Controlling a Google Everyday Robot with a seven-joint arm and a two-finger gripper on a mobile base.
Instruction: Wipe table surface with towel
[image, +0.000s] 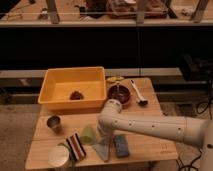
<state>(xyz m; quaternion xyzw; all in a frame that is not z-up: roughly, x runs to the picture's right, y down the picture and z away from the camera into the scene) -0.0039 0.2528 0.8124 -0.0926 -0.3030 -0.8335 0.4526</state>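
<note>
We find the gripper (104, 138) over the towel (103, 149) on the worktop (150, 146); we cannot tell its grip. A blue pad (120, 145) and a green cup (89, 134) flank the towel.

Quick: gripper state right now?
Gripper: down at the towel near the front of the table surface; open, closed or holding cannot be told.

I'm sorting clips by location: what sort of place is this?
Likely a robot test lab, not a home: staged table surface with a yellow bin, loose cables on the bare floor, the hand down at the towel.
</note>
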